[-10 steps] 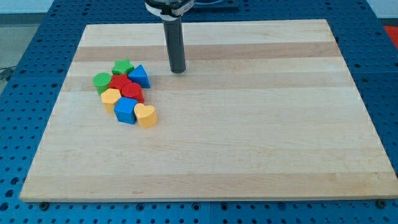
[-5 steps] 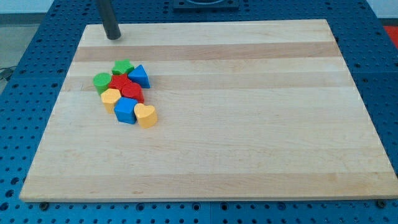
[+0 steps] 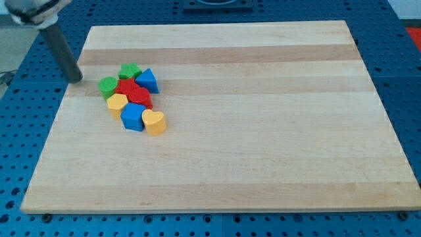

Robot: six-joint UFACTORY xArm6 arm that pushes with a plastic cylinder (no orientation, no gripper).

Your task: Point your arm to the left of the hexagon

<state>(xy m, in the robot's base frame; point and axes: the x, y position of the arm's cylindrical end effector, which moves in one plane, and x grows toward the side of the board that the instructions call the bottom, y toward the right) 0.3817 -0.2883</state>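
Observation:
My tip (image 3: 75,78) is moving at the board's left edge, at the view's upper left. A tight cluster of blocks lies to its right. The yellow hexagon (image 3: 117,103) sits on the cluster's left side, below the green round block (image 3: 107,86). My tip is left of and above the hexagon, about a block's width left of the green round block, touching nothing. Also in the cluster are a green star (image 3: 131,70), a blue triangle (image 3: 148,80), two red blocks (image 3: 134,92), a blue cube (image 3: 132,117) and a yellow heart (image 3: 154,122).
The blocks lie on a pale wooden board (image 3: 263,131), which rests on a blue perforated table (image 3: 408,79). The rod (image 3: 61,49) leans in from the view's top left corner.
My tip swung from right of the blue triangle, across the board's top edge, down to the left edge beside the green round block. The blocks have not moved.

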